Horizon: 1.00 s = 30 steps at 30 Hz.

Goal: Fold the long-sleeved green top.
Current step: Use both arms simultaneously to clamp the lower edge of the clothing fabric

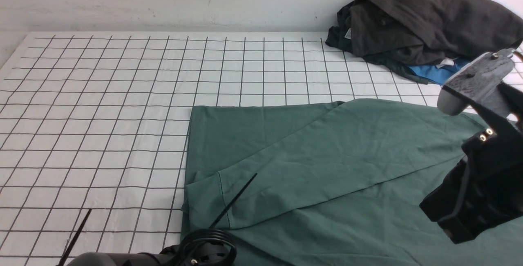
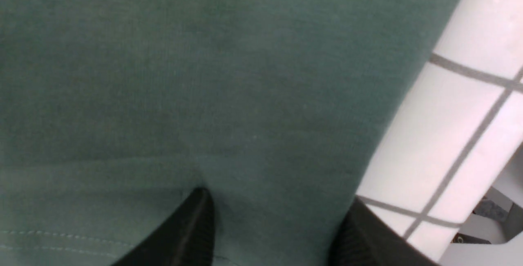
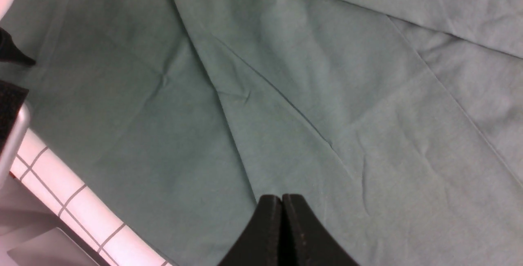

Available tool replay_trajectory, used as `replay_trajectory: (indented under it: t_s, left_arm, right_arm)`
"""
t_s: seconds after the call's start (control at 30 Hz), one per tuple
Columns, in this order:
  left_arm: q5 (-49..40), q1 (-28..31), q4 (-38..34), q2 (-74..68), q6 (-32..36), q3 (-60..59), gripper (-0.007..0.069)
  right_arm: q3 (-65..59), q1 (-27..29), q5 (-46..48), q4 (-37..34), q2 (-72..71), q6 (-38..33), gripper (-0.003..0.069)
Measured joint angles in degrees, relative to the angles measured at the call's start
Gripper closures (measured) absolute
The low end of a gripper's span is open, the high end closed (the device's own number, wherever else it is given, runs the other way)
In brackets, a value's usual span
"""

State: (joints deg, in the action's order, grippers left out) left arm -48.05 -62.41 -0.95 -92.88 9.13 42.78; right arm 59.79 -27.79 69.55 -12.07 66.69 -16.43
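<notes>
Presently, the green long-sleeved top (image 1: 327, 155) is seen spread on the checked cloth (image 1: 102, 115), over that cloth's near right part. One sleeve (image 1: 286, 176) is laid slantwise across the body, its stitched end toward the cloth's near edge. The left gripper (image 2: 278, 195) is set down where the top's border meets the cloth. Its black fingers (image 2: 192, 225) are held apart, with flat green fabric showing between them and nothing pinched. The right gripper (image 3: 282, 196) is held above the top, over the cloth's near right side. Its jaws are pressed tight together, with nothing caught in them. At the cloth's far right corner a charcoal heap of clothes (image 1: 429, 21) is piled, and a blue garment (image 1: 429, 74) is tucked under it.
</notes>
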Motion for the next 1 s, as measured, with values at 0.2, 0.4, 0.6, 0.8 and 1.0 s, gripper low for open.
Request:
replay_trajectory:
  t_s: [0.2,0.4,0.6,0.8,1.0]
  left_arm:
    - [-0.32,0.05,0.51,1.51,-0.04,-0.42,0.0329]
    - [-1.74,0.05,0.08,1.56,-0.04,-0.42,0.0329]
    - [-1.56,0.10,0.52,1.56,-0.04,-0.42,0.0329]
    - [-0.83,1.75,0.95,1.56,-0.04,-0.42,0.0407]
    - [-0.89,5.27,-2.03,1.56,1.76,-0.42,0.0603]
  right_arm:
    - [0.00,0.00,-0.12,0.00,0.00,0.00,0.0673]
    - [0.00,0.00,-0.12,0.00,0.00,0.00,0.0673]
    - [0.00,0.00,-0.16,0.06,0.00,0.00,0.0673]
    - [0.00,0.00,-0.29,0.06,0.00,0.00,0.0673]
    - [0.00,0.00,-0.36,0.06,0.00,0.00,0.0673]
